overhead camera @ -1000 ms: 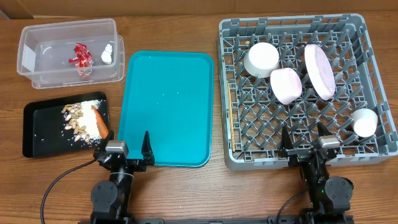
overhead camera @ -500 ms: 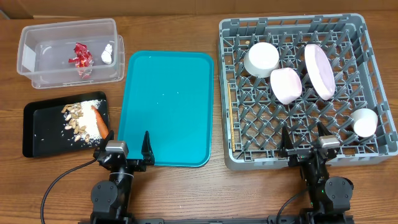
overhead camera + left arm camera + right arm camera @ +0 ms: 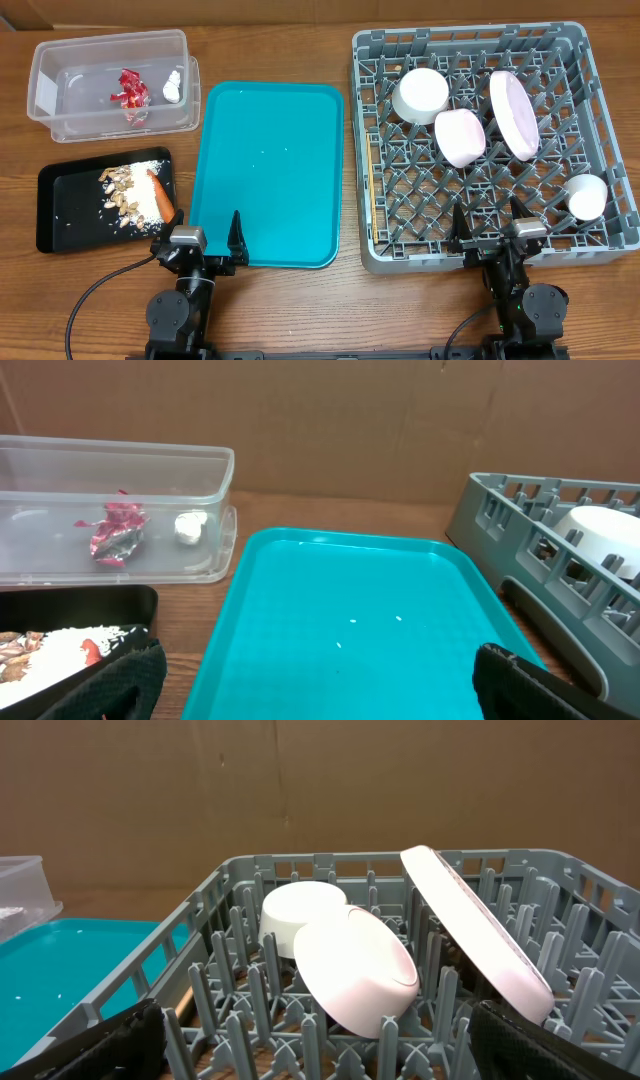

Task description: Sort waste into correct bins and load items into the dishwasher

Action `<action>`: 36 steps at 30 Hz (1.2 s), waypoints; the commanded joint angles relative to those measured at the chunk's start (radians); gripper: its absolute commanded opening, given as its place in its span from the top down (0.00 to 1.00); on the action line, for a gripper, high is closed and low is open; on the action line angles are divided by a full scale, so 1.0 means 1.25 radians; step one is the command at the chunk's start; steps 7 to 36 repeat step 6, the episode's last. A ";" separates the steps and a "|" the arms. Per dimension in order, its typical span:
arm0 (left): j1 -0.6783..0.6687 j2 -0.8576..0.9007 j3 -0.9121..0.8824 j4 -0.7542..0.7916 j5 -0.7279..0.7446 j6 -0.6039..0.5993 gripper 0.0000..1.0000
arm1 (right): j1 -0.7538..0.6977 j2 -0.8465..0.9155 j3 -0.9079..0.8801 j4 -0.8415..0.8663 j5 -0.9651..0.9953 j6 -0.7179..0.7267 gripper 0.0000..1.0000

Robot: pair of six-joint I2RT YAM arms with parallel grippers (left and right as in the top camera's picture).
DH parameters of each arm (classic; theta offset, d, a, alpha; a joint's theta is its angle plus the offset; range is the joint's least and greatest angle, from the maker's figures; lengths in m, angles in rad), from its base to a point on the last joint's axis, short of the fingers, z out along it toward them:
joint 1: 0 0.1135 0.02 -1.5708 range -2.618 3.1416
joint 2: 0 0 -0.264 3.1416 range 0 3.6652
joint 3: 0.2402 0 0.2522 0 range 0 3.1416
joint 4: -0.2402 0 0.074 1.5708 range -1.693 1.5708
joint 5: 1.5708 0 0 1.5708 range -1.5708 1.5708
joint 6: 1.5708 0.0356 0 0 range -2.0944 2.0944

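Bright, even light from above casts only soft, short shadows on the wooden surface (image 3: 300, 310), and all views are sharp save the blurred, dark near corners of both wrist views.

The surface (image 3: 300, 310) is brown wood with visible grain and a light satin finish. The tub (image 3: 60, 60) is clear, faintly cloudy plastic. Inside it, the red wrapper (image 3: 131, 88) is shiny and crinkled like foil, and the white wrapper (image 3: 173, 88) is crumpled and matt. The black tray (image 3: 60, 235) is glossy plastic, holding rough beige shells (image 3: 120, 190) and a smooth carrot (image 3: 160, 188). The teal tray (image 3: 270, 170) is smooth plastic with a soft sheen. The rack (image 3: 470, 40) is matt grey plastic. The bowls (image 3: 421, 93), plate (image 3: 513, 113) and cup (image 3: 586, 196) are smooth, white and slightly glossy. The chopsticks (image 3: 369, 190) look like pale wood.
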 commanded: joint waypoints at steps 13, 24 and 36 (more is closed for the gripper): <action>0.009 -0.007 -0.003 0.001 0.008 0.013 0.00 | -0.002 -0.008 -0.008 0.003 -0.005 -0.003 0.00; 0.009 -0.007 -0.003 0.001 0.008 0.013 0.00 | -0.002 -0.008 -0.008 0.003 -0.005 -0.003 0.00; 0.009 -0.007 -0.003 0.001 0.008 0.013 0.00 | -0.002 -0.008 -0.008 0.003 -0.005 -0.003 0.00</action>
